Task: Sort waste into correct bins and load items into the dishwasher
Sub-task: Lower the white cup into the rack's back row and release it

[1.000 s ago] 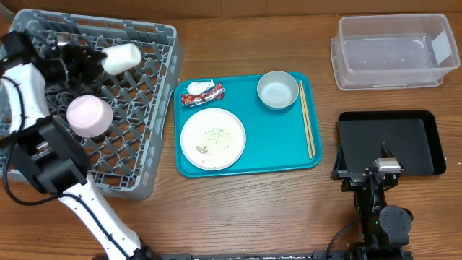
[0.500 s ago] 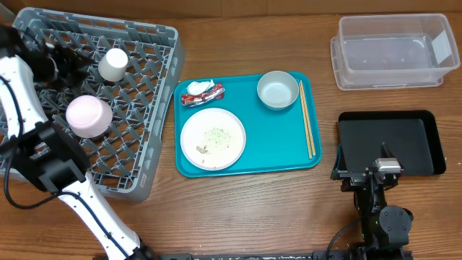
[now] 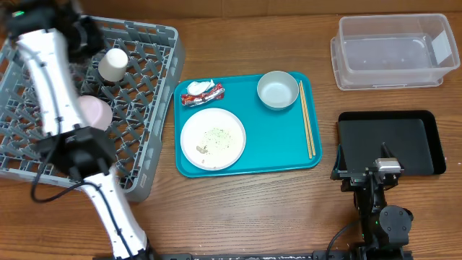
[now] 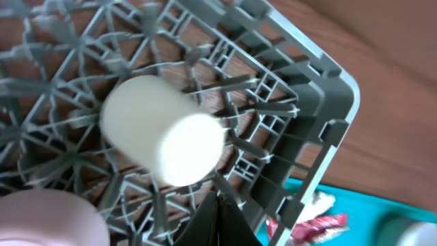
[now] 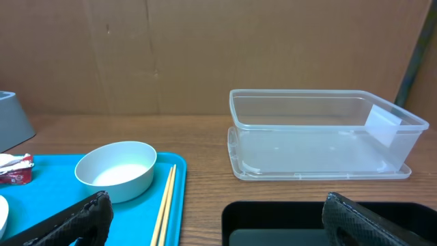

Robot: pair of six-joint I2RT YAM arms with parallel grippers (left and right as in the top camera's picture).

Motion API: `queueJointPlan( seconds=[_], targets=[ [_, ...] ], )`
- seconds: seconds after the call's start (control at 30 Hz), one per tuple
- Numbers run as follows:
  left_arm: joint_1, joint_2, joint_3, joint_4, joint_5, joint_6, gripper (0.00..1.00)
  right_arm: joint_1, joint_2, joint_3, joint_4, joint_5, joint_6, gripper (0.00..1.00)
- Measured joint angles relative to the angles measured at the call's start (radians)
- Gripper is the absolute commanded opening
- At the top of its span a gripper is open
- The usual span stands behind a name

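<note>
At far left, in the gray dishwasher rack point(image 3: 148, 50), white cup point(image 3: 113, 63) tilted on the grid near the back edge, pink cup point(image 3: 97, 114) just in front of it. Over the white cup, left gripper point(image 4: 218, 220) with fingers pressed together, holding nothing. At center, on the teal tray point(image 3: 249, 162): crumpled wrapper point(image 3: 202, 92), crumb-flecked plate point(image 3: 213, 138), empty bowl point(image 3: 277, 89), chopsticks point(image 3: 307, 119). At right, clear bin point(image 3: 393, 50) behind black bin point(image 3: 393, 141); right gripper point(image 5: 218, 229) spread wide and empty, at the black bin's near edge.
</note>
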Motion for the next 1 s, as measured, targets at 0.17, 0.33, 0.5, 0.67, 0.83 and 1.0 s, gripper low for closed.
queueJointPlan(
  seconds=[0.17,0.33,0.5,0.67,0.83,1.0],
  targets=[
    [-0.115,0.000,-0.006,0.009,-0.198,-0.001,0.04,0.000,0.000,0.000,0.000,0.000,0.000,1.00],
    [-0.129,0.000,-0.055,0.017,-0.344,-0.010,0.04,0.000,0.000,0.000,0.000,0.000,0.000,1.00],
    [-0.115,0.000,-0.122,0.016,-0.481,-0.051,0.04,0.000,0.000,0.000,0.000,0.000,0.000,1.00],
    [-0.101,0.000,-0.135,0.027,-0.520,-0.061,0.04,0.000,0.000,0.000,0.000,0.000,0.000,1.00],
    [-0.096,0.000,-0.136,0.054,-0.494,-0.060,0.04,0.000,0.000,0.000,0.000,0.000,0.000,1.00],
    [-0.099,0.000,-0.136,0.090,-0.343,0.010,0.04,0.000,0.000,0.000,0.000,0.000,0.000,1.00]
  ],
)
